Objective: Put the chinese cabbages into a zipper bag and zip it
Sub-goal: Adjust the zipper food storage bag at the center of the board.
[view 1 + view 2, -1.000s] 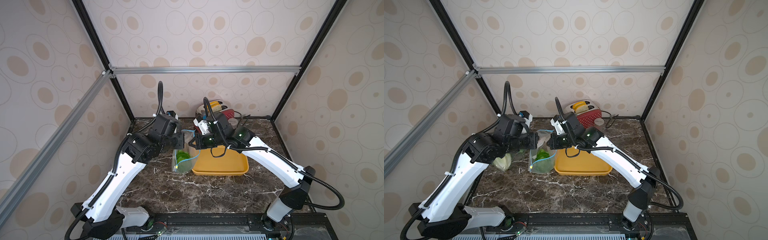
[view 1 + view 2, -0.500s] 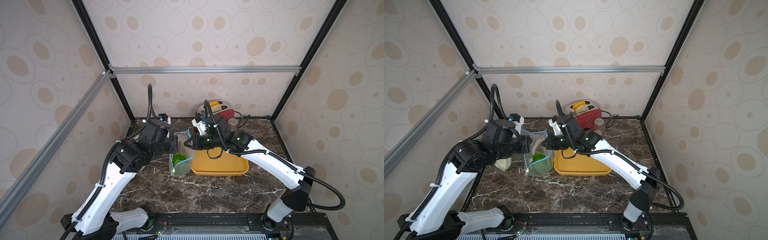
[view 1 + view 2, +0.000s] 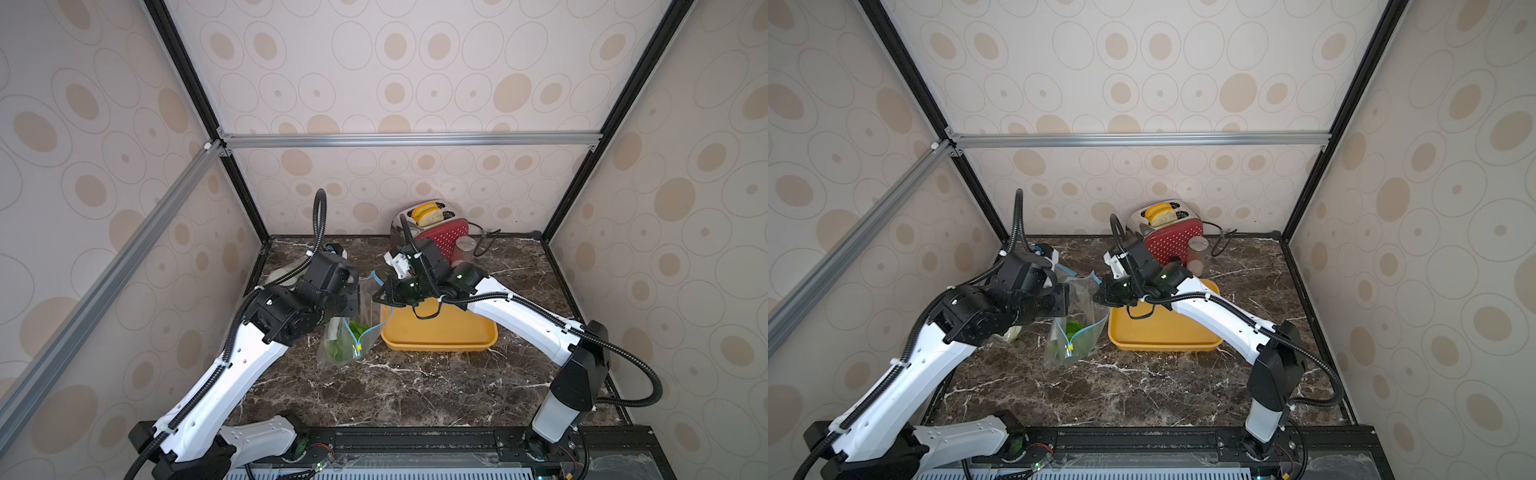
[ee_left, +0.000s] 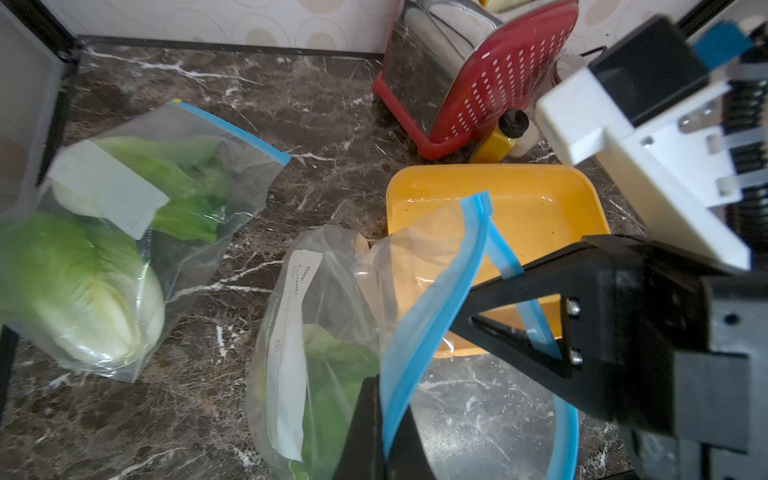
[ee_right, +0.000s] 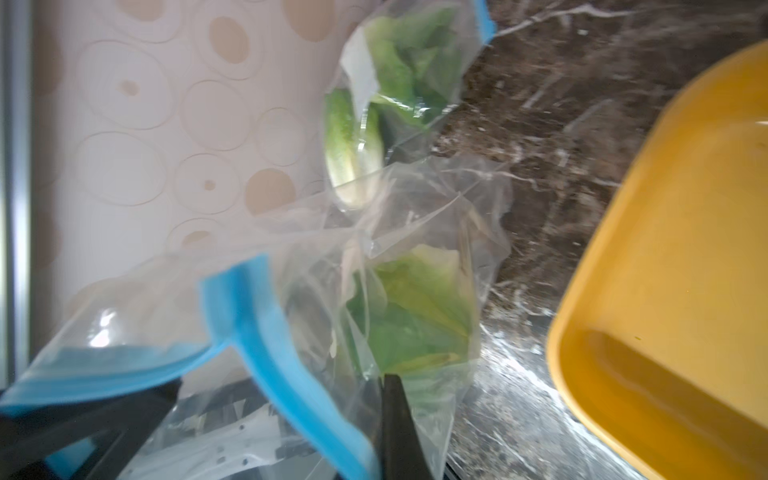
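Both grippers held a clear zipper bag [image 3: 347,332] by its blue zip strip over the marble table [image 3: 415,386], just beside the yellow tray [image 3: 440,345]. The left gripper [image 3: 355,297] was clamped on one side of the open mouth and the right gripper [image 3: 380,296] on the opposite side, with the strip sagging in a loop between them. Low in the bag sat one chinese cabbage [image 4: 332,374], its bright green crinkled leaf showing through the plastic beside a white label. A second bag [image 4: 166,232] (its blue strip running straight along the top edge) lay flat on the table toward the left wall. It held two more heads [image 4: 83,291], pale white-ribbed bases running to green tips. A red toaster [image 3: 442,239] stood at the back.
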{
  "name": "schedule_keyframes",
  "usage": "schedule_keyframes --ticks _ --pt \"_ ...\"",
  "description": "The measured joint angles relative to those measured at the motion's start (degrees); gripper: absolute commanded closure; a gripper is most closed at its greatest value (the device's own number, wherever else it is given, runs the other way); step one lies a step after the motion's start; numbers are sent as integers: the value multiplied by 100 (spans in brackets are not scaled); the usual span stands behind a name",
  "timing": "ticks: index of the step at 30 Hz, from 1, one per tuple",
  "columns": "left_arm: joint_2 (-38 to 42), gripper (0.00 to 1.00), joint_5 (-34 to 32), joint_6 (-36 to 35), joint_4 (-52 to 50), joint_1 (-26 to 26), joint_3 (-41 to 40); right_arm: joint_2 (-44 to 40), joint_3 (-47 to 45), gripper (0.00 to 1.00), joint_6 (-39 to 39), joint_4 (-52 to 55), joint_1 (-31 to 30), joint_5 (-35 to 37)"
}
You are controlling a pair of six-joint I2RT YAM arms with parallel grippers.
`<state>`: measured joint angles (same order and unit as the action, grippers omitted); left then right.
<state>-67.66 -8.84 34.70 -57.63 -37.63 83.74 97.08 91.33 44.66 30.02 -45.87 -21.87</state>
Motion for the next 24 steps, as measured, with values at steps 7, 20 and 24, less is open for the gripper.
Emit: schedule_keyframes --ticks 7,20,24 --pt "-693 65 885 -26 1108 -42 -98 -1209 -885 100 42 249 435 855" --pt "1716 36 741 -1412 2090 -96 -1744 -1364 -1108 100 372 -103 632 1003" --pt "2697 40 581 -1788 2500 -503 -2813 -1281 -1088 100 485 -212 632 997"
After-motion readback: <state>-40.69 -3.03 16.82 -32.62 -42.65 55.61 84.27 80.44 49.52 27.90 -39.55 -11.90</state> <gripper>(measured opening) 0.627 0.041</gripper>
